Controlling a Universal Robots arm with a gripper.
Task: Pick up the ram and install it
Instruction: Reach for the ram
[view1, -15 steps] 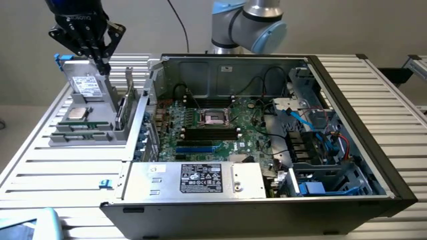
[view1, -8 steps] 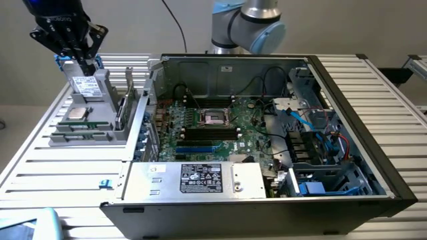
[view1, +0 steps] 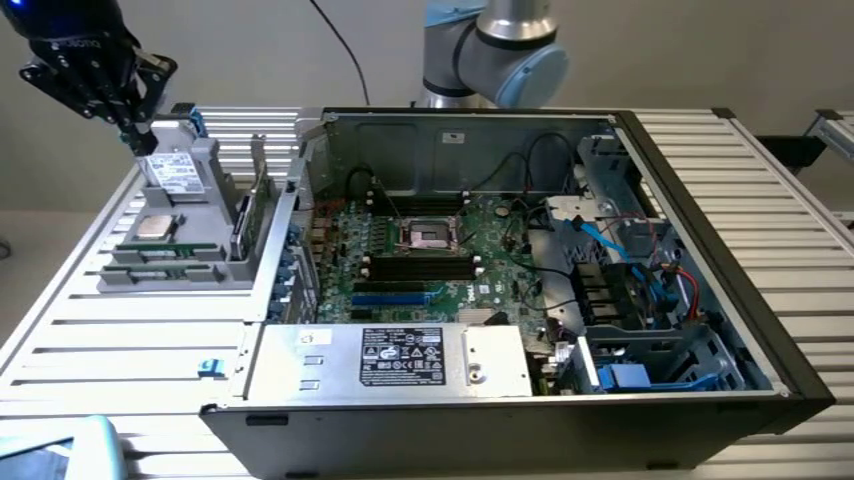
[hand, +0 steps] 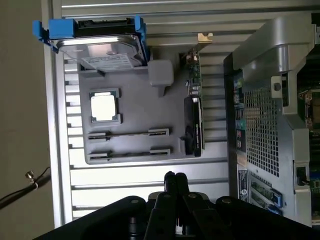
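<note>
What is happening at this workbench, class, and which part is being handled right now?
A robot arm's gripper hangs shut and empty above a grey parts tray beside an open computer case. The two ram sticks sit untouched in the tray's slots, near the processor chip and the hard drive. The motherboard's black memory slots look empty.
</note>
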